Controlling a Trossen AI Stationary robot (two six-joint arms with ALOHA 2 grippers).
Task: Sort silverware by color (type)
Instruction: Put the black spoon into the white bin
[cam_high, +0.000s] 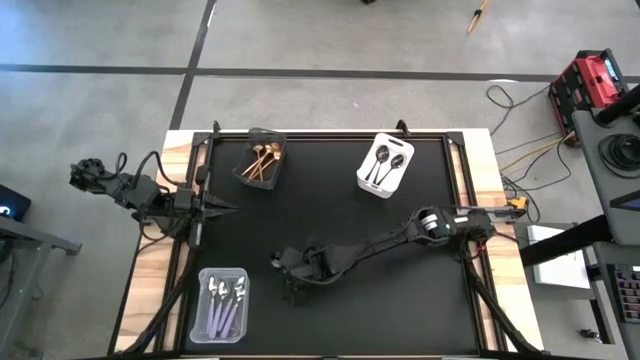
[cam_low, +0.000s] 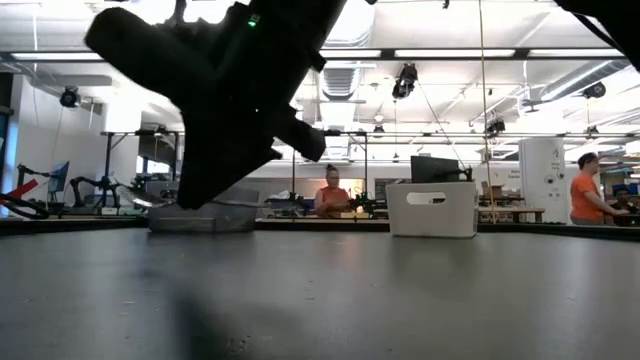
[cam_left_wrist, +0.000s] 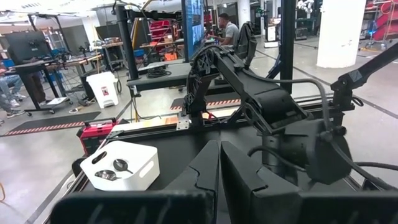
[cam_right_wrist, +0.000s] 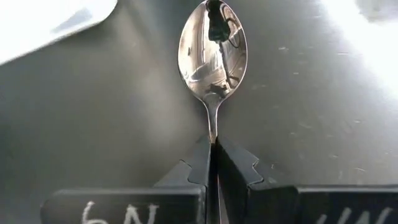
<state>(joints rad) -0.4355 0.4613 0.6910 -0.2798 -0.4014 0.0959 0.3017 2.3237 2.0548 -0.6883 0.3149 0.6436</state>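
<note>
The right arm reaches in from the table's right edge, stretched long and low across the mat toward its near middle — wrist bent down, the right gripper (cam_right_wrist: 212, 163) raised above the surface. Its two dark fingers (cam_right_wrist: 194, 163) are pressed together, pinching the thin neck of a silver spoon (cam_right_wrist: 212, 46) whose bowl sticks out ahead of them. The left arm waits folded at the left edge, its left gripper (cam_left_wrist: 219, 163) pointing inward over the mat, fingers closed — nothing between them.
</note>
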